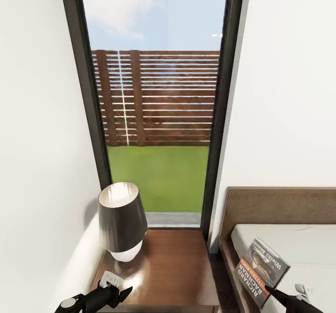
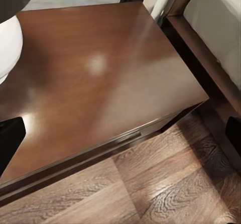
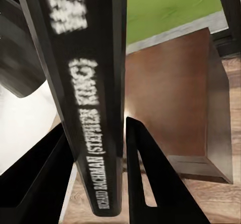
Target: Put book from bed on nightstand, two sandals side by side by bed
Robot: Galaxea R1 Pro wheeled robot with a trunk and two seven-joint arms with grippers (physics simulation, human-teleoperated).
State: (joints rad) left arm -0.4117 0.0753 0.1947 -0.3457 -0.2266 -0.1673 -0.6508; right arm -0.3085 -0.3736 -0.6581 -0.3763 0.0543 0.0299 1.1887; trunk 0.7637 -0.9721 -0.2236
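Head view: the right gripper is holding the book tilted above the bed, beside the nightstand.

In the right wrist view, the two black fingers are pinching the book's spine, with the nightstand's top lying beyond it. The left gripper is hanging over the nightstand's front edge near the lamp; I cannot tell whether its fingers are spread or closed. The wood floor is showing below the nightstand in the left wrist view.
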